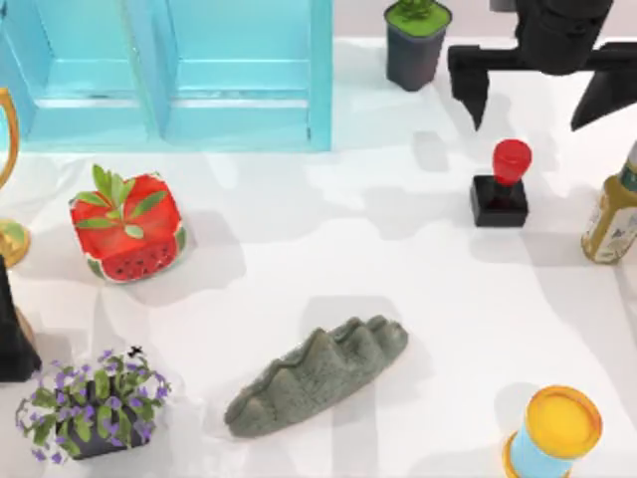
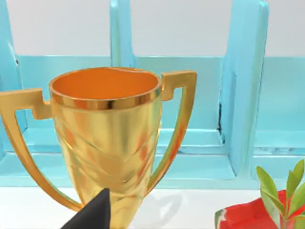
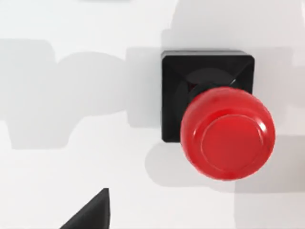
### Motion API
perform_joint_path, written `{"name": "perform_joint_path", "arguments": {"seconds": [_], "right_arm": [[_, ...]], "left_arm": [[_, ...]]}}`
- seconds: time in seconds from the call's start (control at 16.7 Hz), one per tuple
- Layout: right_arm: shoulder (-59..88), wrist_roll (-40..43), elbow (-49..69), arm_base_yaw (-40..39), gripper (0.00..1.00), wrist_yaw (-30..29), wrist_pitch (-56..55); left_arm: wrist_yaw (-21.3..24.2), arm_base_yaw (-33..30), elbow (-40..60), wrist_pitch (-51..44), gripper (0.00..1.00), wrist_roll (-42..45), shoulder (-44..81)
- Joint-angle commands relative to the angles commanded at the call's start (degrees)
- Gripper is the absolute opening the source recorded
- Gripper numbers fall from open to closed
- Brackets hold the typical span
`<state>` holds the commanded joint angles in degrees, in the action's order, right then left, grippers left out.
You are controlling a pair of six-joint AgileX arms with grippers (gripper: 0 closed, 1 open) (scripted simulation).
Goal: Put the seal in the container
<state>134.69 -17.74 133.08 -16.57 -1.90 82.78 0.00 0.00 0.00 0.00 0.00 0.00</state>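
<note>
The seal (image 1: 503, 184), a black square block with a glossy red knob, stands upright on the white table at the right; the right wrist view looks straight down on the seal (image 3: 219, 124). My right gripper (image 1: 532, 92) hangs open above and just behind it, its two black fingers spread wide and touching nothing. The container (image 1: 169, 75) is a light blue compartmented box at the back left, and the left wrist view shows the same container (image 2: 200, 100) behind a trophy. My left arm (image 1: 12, 334) is parked at the table's left edge.
A gold trophy (image 2: 107, 138) stands by the left arm. A red watermelon-patterned pot (image 1: 127, 231), a purple flower pot (image 1: 92, 406) and a grey-green ridged rock (image 1: 318, 376) sit left and centre. A dark plant pot (image 1: 416, 45), a bottle (image 1: 612, 214) and a yellow-lidded can (image 1: 555, 433) flank the seal.
</note>
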Motion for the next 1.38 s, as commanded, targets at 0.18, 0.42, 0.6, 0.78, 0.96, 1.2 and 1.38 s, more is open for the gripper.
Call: {"name": "perform_joint_path", "arguments": {"seconds": [0.18, 0.42, 0.6, 0.78, 0.96, 1.2, 1.38], "right_arm": [[-0.33, -0.66, -5.03, -0.65, 1.0, -0.06, -4.48], [0.59, -0.45, -12.49, -0.41, 1.0, -0.04, -12.8], [1.59, 0.25, -17.08, 0.26, 1.0, 0.01, -18.54], [1.74, 0.25, -18.13, 0.29, 1.0, -0.12, -19.68], [1.74, 0.25, -18.13, 0.29, 0.92, -0.12, -19.68], [1.74, 0.25, -18.13, 0.29, 0.62, -0.12, -19.68], [1.74, 0.25, -18.13, 0.29, 0.4, -0.12, -19.68]], "left_arm": [[0.0, 0.0, 0.0, 0.0, 1.0, 0.0, 0.0], [0.0, 0.0, 0.0, 0.0, 1.0, 0.0, 0.0], [0.0, 0.0, 0.0, 0.0, 1.0, 0.0, 0.0], [0.0, 0.0, 0.0, 0.0, 1.0, 0.0, 0.0], [0.0, 0.0, 0.0, 0.0, 1.0, 0.0, 0.0], [0.0, 0.0, 0.0, 0.0, 1.0, 0.0, 0.0], [0.0, 0.0, 0.0, 0.0, 1.0, 0.0, 0.0]]}}
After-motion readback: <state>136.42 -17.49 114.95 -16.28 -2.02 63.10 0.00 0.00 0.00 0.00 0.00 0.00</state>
